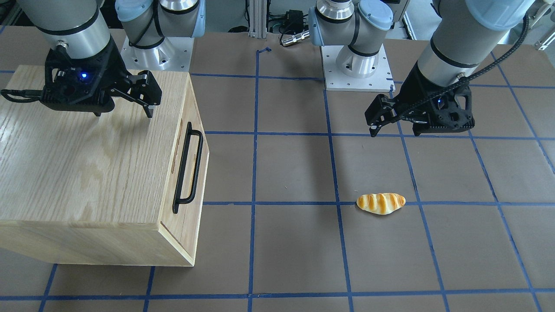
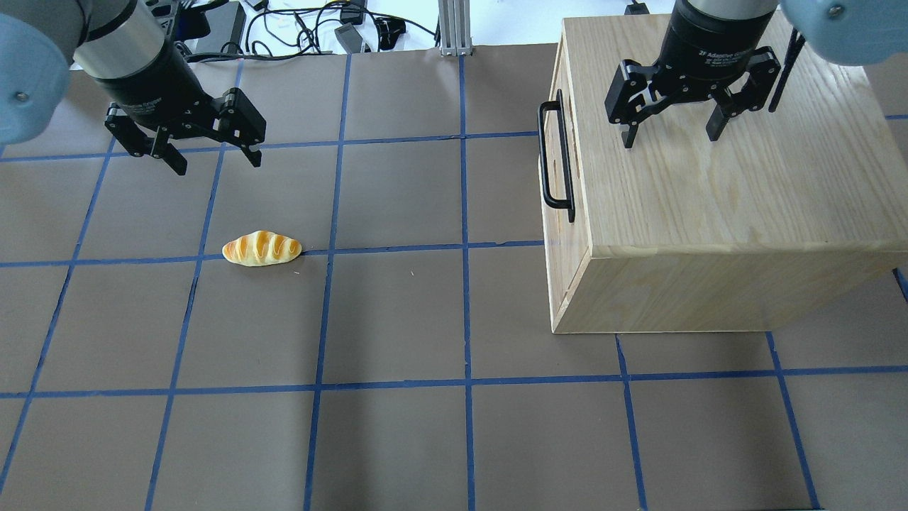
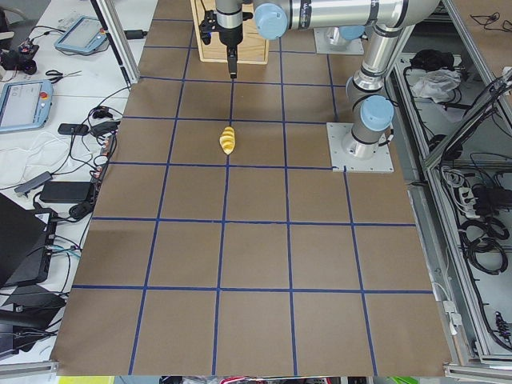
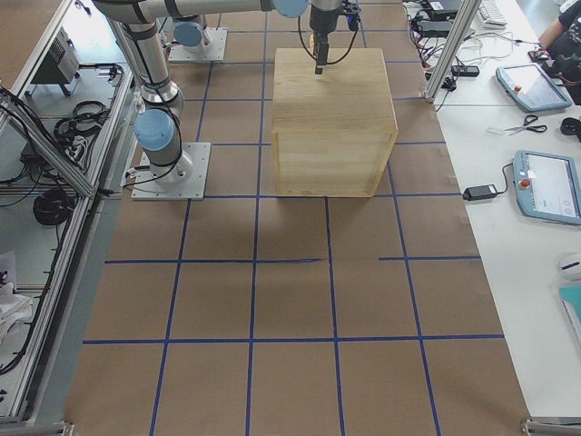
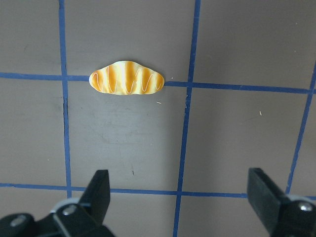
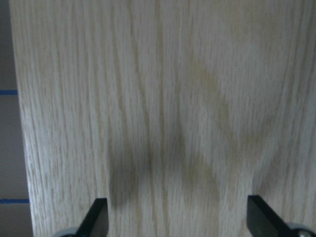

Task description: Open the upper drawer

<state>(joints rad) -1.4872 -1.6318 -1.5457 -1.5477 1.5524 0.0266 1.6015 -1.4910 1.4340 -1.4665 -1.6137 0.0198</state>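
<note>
The upper drawer [image 1: 190,108] is shut, its front flush with the oak cabinet [image 1: 78,164]. Its long black bar handle [image 1: 188,167] runs along the front, and shows in the overhead view [image 2: 557,160] too. My right gripper [image 2: 670,138] is open and empty. It hovers over the cabinet's grained top [image 6: 163,98], behind the front edge and apart from the handle. My left gripper [image 2: 216,165] is open and empty above the bare table, far from the cabinet. In the front-facing view the right gripper [image 1: 124,115] is at the left and the left gripper [image 1: 395,133] at the right.
A toy bread roll [image 2: 261,248] lies on the table on a blue tape line, below the left gripper's view [image 5: 127,79]. The arm bases [image 1: 357,65] stand at the table's robot side. The brown table carries a blue tape grid.
</note>
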